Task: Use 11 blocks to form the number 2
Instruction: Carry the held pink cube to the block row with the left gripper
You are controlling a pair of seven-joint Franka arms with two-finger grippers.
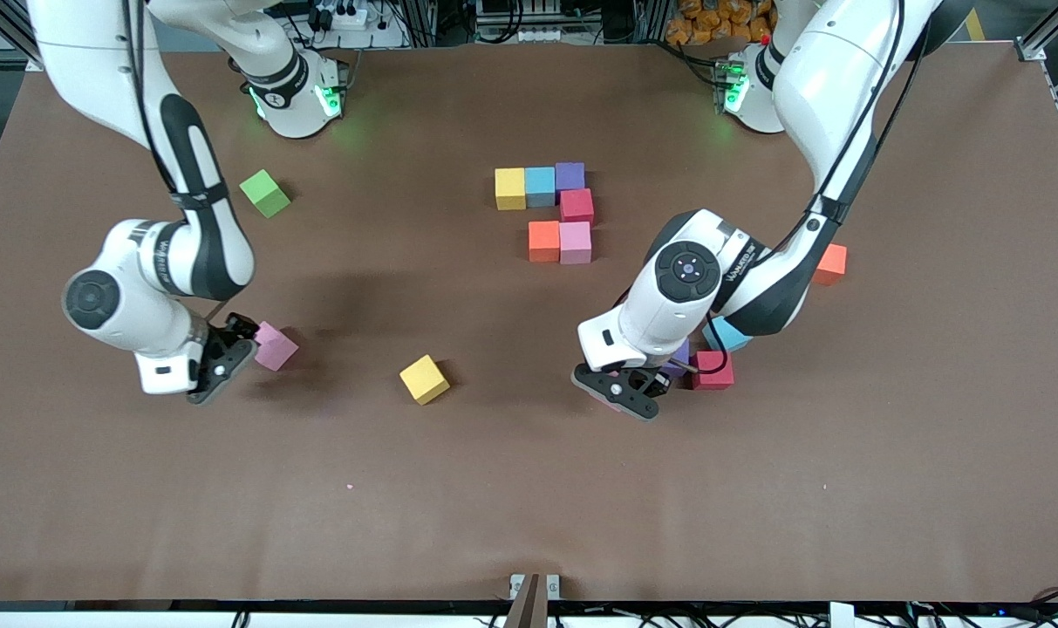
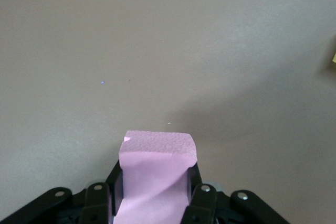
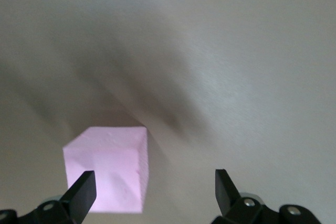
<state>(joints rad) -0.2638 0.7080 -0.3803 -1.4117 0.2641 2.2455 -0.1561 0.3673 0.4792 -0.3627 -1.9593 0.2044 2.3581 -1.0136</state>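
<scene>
Left wrist view shows the left gripper with jaws clenched on a pink block, probably for the unfinished number 2 mid-tabletop, while the right gripper waits with jaws released beside another pink block.

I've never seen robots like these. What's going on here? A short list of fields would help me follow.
Left hand: shut on a pink block, near the purple, red and light blue blocks
Right hand: open, beside another pink block
Figure so far: six blocks touching, namely yellow, light blue, purple, red, orange, pink
Loose blocks: yellow, orange
Green block: apart, toward the right arm's end
</scene>
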